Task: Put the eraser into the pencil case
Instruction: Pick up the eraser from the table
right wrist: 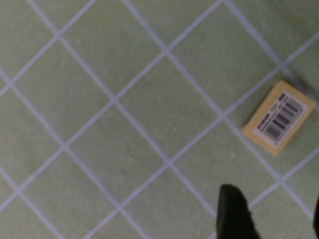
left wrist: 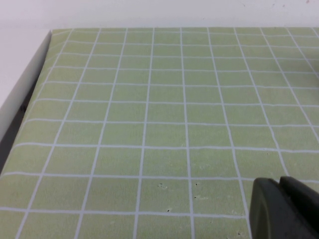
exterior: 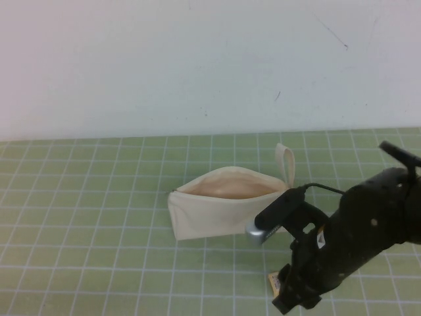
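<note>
Nearest the high camera, the right arm reaches low over the front right of the bench [exterior: 99,217], and its gripper [exterior: 294,299] hangs just beside the eraser [exterior: 273,282], which peeks out as a small yellow block at the arm's left edge. From the right wrist view the eraser [right wrist: 279,117] lies flat on the green grid, barcode label up, untouched. Two dark fingers [right wrist: 234,211] show at the frame edge with a wide stretch of bench between them, so they stand apart, and the eraser sits straight ahead of that gap rather than inside it.

Behind and to the left, the case [exterior: 220,204] lies on its side with the zip open; the beige lining shows through the mouth, and the loop strap [exterior: 285,161] sticks up at its right end. The eraser rests well apart from the case, nearer the front edge.

The left gripper [left wrist: 284,209] appears only in its own wrist view, over bare grid; it is closed.

This looks like the approach to the pick, with nothing grasped yet. The next move calls for centring the right gripper over the eraser, lowering it to straddle the block, and squeezing squarely, since so small a piece could easily skid aside.
</note>
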Controlling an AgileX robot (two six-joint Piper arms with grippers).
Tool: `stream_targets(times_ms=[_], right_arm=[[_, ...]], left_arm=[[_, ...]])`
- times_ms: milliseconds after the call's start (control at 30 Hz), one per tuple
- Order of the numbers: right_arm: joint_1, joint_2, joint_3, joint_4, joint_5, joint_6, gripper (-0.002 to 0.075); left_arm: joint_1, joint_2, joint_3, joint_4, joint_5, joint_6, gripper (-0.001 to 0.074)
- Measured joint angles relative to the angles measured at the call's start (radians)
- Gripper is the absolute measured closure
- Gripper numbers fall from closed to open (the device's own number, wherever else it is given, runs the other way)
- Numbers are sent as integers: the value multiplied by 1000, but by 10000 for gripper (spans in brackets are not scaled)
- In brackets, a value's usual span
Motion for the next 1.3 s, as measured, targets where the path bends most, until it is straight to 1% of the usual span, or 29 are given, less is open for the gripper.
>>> stream_targets(times_ms=[67, 167, 300, 433, 533, 600, 733, 867, 1033, 1167, 1300], right_arm=[[0, 23, 0, -13, -36, 47, 340], [0, 43, 0, -16, -98, 80, 283], [0, 62, -2, 6, -130, 89, 265], [0, 92, -2, 9, -156, 89, 265], [0, 117, -2, 9, -178, 89, 286], [0, 134, -2, 9, -189, 89, 318], [0, 158, -2, 9, -194, 89, 407], [0, 160, -3, 9, -196, 89, 516], [0, 160, -6, 12, -194, 89, 524], [0, 147, -43, 18, -107, 89, 524], [2, 88, -143, 55, 8, 58, 524]], left_arm=[[0, 0, 0, 0, 0, 0, 736], [0, 0, 0, 0, 0, 0, 736], [0, 0, 0, 0, 0, 0, 736], [0, 0, 0, 0, 0, 0, 736], [0, 0, 0, 0, 0, 0, 736], [0, 0, 0, 0, 0, 0, 736], [0, 0, 0, 0, 0, 0, 736], [0, 0, 0, 0, 0, 0, 736], [0, 0, 0, 0, 0, 0, 736], [0, 0, 0, 0, 0, 3, 736], [0, 0, 0, 0, 0, 3, 736]])
